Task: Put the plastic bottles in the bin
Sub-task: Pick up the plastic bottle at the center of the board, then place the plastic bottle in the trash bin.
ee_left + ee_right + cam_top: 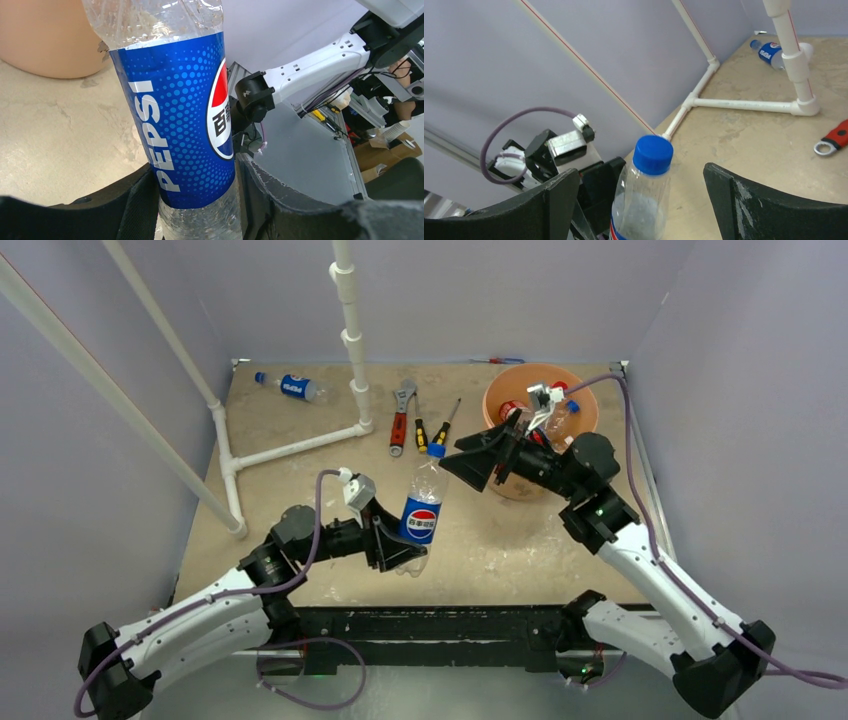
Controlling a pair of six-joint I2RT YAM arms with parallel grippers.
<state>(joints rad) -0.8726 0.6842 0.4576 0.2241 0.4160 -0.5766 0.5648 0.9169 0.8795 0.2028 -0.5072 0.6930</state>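
**Two arms meet at one bottle**

One Pepsi bottle is held cap up in the air over the middle of the table, a little toward the near edge. The left gripper pinches it low on the body, one finger on each side, just beneath the blue label. From where I stand I can tell that its base is off the table.

The right gripper is at the top of the same bottle. Its jaws are spread wide, one on each side of the blue cap, and neither touches it. Nothing is in its grasp.

The bin sits at the far right corner, just behind the right arm's wrist. A few bottles lie inside it, and I can pick out a red cap and a blue one. The wrist hides the rest.

Another Pepsi bottle lies on its side by the far left corner, well apart from both arms, with its blue cap pointing to the left edge.

A pipe frame stands on the left half of the table, and one upright rises near the middle of the far edge. Just right of that upright lie a wrench and two screwdrivers, side by side between the frame and the bin.
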